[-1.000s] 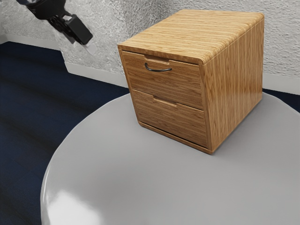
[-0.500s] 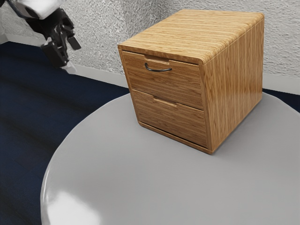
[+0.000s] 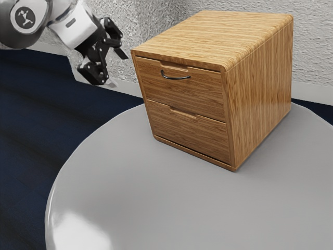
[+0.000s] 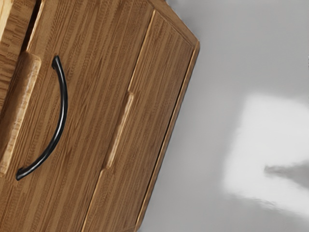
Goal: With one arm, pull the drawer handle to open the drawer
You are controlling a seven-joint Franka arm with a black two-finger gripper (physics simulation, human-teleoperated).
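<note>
A wooden two-drawer cabinet (image 3: 250, 88) stands on a round grey table (image 3: 171, 203). Its top drawer (image 3: 182, 91) sits flush and carries a thin black curved handle (image 3: 175, 77). My black gripper (image 3: 115, 69) hangs open in the air to the exterior view's left of the cabinet, about level with the top drawer and apart from it, nothing between its fingers. In the wrist view the handle (image 4: 50, 128) curves across the top drawer front, with the lower drawer front (image 4: 145, 121) beside it.
The lower drawer (image 3: 190, 127) has only a small wooden lip. A dark blue floor (image 3: 36, 130) and a rough grey wall (image 3: 125, 26) lie behind my arm. Bare tabletop (image 4: 241, 96) spreads in front of the cabinet.
My arm has swung down and toward the exterior view's right, bringing the hand close to the cabinet's front corner. The cabinet and its drawers have not moved.
</note>
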